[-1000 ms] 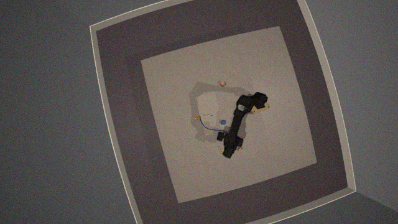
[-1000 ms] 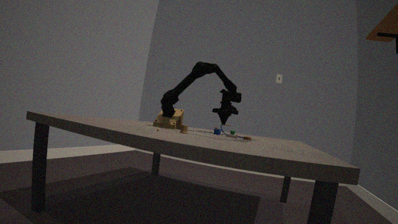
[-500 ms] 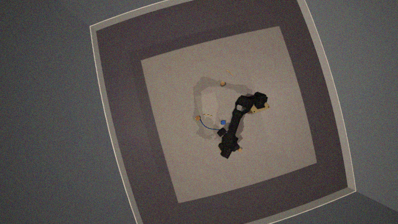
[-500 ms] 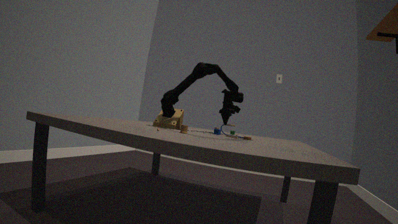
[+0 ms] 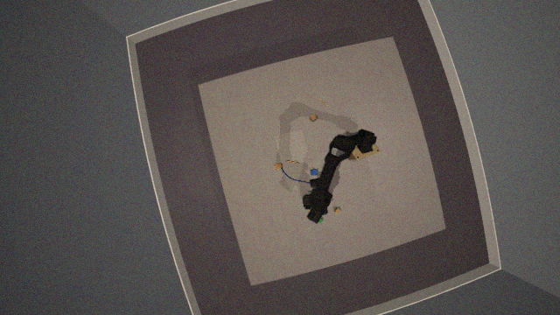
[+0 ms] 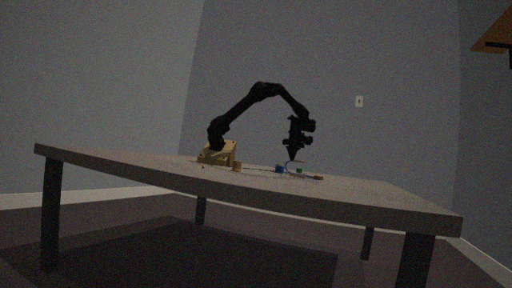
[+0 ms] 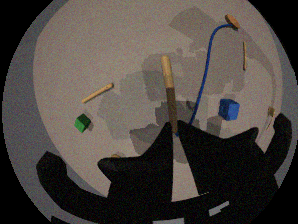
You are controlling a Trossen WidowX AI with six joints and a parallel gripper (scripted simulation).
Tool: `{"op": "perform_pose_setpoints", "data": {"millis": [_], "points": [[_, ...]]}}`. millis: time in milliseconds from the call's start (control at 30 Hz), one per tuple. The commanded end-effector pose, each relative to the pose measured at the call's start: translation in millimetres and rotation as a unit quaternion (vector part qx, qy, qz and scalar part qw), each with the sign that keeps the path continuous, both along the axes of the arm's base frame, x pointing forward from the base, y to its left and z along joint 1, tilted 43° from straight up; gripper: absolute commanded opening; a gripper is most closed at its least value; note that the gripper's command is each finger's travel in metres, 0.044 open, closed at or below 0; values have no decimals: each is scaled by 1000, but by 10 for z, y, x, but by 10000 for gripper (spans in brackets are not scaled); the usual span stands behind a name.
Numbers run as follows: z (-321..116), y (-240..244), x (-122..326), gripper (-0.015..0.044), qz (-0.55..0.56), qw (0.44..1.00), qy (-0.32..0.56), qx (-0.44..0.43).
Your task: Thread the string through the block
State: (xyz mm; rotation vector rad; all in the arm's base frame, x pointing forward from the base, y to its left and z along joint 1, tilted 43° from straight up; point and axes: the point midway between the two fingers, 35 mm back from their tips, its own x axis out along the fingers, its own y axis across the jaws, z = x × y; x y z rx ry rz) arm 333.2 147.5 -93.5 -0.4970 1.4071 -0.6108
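From above, the black arm (image 5: 331, 171) (image 6: 240, 107) reaches across the table (image 5: 245, 245) (image 6: 256, 187) (image 7: 65, 60), its claw (image 5: 316, 201) (image 6: 292, 160) (image 7: 173, 124) well apart from the wooden button (image 5: 278, 166) (image 6: 318, 178) (image 7: 231, 21). Blue string (image 5: 293, 178) (image 6: 286, 166) (image 7: 204, 85) runs from the button toward the claw. A loose stick (image 5: 292, 162) (image 7: 245, 55) lies near the button, a blue cube (image 5: 314, 171) (image 6: 279, 169) (image 7: 229, 109) farther off. What appears to be the holed block (image 5: 313, 117) (image 6: 237, 166) sits well apart from the button; its hole cannot be made out.

From the room's side, the string's stick (image 6: 297, 162) (image 7: 168, 82) hangs above the table at the claw's tips, roughly level, on the arm's side of the button. The likely block stands upright, much farther from the button than the blue cube.

At the wrist, the claw is clamped on the stick near its string end, the bare end jutting out toward the button's side of the view. A green cube (image 7: 82, 123) rests well apart from the button. The pickup looks done; threading remains. The next move calls for carrying the stick to the block and lining its bare end up with the hole, without snagging the string or nudging the block.
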Motion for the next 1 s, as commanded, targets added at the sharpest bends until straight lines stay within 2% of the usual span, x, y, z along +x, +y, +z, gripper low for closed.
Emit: {"op": "perform_pose_setpoints", "data": {"millis": [0,467,967], "points": [[6,-11,42,0,-49,998,-43,2],[27,-33,156,0,-235,949,-208,16],[52,-62,276,0,-417,830,-369,30]]}}
